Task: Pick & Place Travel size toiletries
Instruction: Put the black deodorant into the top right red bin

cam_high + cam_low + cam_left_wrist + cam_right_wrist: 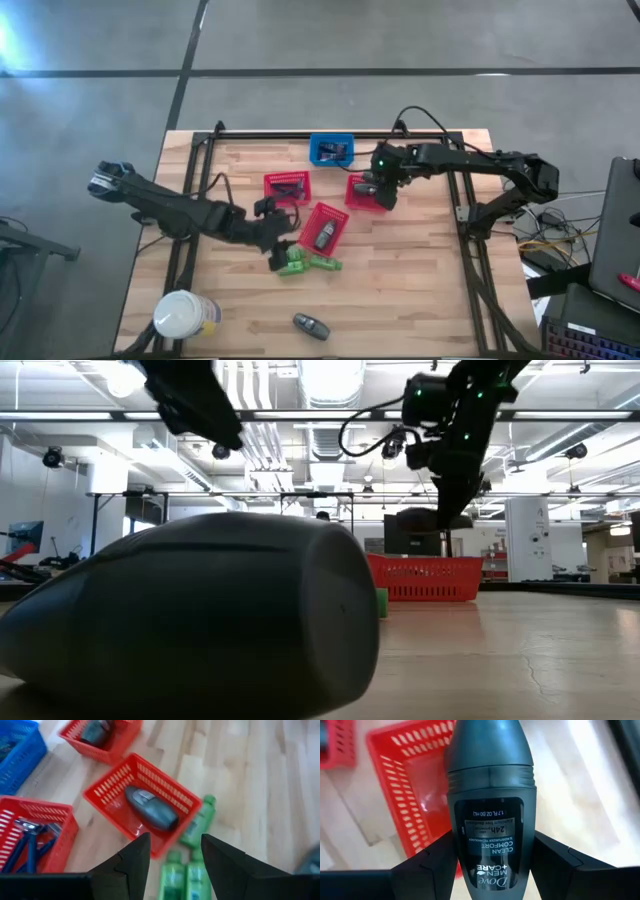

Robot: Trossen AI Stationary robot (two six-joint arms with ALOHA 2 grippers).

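Observation:
My right gripper [382, 190] is shut on a grey oval bottle [490, 795] above the right red basket [362, 195]. The low view shows the bottle [432, 519] hanging over that basket [425, 577]. My left gripper [172, 865] stands open with nothing between its fingers, above three green bottles [186, 870] that lie on the table. Beside them the middle red basket [142, 802] holds a second grey bottle [150, 810] lying on its side. A third grey bottle [311, 325] lies on the table near the front edge. My right gripper pinches the grey bottle between its two fingers, on the two sides of its labelled body [465, 845] at the end away from the cap. The fingers come from above, slanting down, and cross the bottle. The bottle is held roughly level, lifted clear over the red basket [415, 795].
The left red basket [288, 187] holds thin dark and blue sticks [27, 842]. A blue basket [331, 150] stands at the far edge. A big white-topped container [183, 315] stands at the front left. Bare wood lies to the front right.

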